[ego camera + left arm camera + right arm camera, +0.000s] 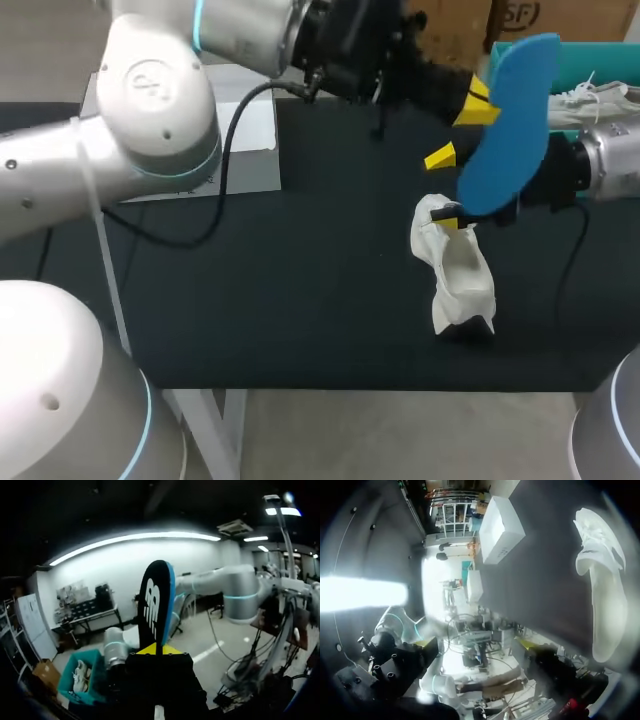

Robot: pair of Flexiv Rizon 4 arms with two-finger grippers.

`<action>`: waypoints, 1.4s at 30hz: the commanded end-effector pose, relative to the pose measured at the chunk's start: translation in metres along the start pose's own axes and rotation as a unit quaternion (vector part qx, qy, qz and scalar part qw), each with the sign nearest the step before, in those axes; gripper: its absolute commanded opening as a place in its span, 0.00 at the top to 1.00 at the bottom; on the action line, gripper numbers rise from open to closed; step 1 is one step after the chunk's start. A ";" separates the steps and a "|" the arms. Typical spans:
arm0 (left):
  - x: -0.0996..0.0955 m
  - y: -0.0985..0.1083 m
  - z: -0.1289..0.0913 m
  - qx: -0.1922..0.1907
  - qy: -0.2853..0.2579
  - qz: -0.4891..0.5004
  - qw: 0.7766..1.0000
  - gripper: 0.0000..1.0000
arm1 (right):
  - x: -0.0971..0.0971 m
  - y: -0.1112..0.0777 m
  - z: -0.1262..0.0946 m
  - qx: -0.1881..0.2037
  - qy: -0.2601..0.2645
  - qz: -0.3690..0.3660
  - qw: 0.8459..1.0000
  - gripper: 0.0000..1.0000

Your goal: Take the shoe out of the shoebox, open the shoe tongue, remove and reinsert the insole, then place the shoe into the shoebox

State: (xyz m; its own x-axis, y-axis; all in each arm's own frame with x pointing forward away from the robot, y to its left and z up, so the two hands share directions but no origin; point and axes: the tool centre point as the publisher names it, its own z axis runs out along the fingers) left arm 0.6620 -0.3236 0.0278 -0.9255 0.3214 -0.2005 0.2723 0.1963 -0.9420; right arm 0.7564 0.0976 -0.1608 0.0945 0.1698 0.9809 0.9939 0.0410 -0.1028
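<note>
My left gripper (480,103) is shut on a blue insole (515,120) and holds it up above the table's right half. In the left wrist view the insole (155,605) stands upright out of the yellow tips of the left gripper (159,650), its black underside showing. A white shoe (462,280) rests on the dark table just below it. My right gripper (450,190) is open wide, partly hidden behind the insole, with its lower finger well above the shoe. In the right wrist view the shoe (602,595) lies beside the open right gripper (472,642). The white box (245,140) sits at the far left.
The dark table (300,300) has free room across its front and middle. The left arm crosses over the white box and hides part of it. A teal bin (600,65) holding white shoes is at the far right corner.
</note>
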 end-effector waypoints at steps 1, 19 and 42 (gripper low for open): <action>0.010 0.000 0.003 -0.040 -0.078 0.086 0.992 1.00 | -0.001 0.000 0.001 -0.001 -0.001 0.000 1.000 0.00; 0.010 0.000 0.003 -0.040 -0.078 0.086 0.992 1.00 | -0.001 0.000 0.001 -0.001 -0.001 0.000 1.000 0.00; 0.030 0.027 0.048 -0.034 0.009 0.237 0.971 1.00 | -0.001 0.000 0.001 -0.001 -0.001 0.000 1.000 0.00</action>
State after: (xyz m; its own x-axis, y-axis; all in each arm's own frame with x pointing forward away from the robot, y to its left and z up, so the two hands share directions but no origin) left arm 0.6249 -0.3430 -0.0117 -0.6972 0.3977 -0.5965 0.6817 0.1100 -0.7233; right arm 0.7563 0.0974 -0.1609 0.0939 0.1693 0.9811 0.9939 0.0408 -0.1022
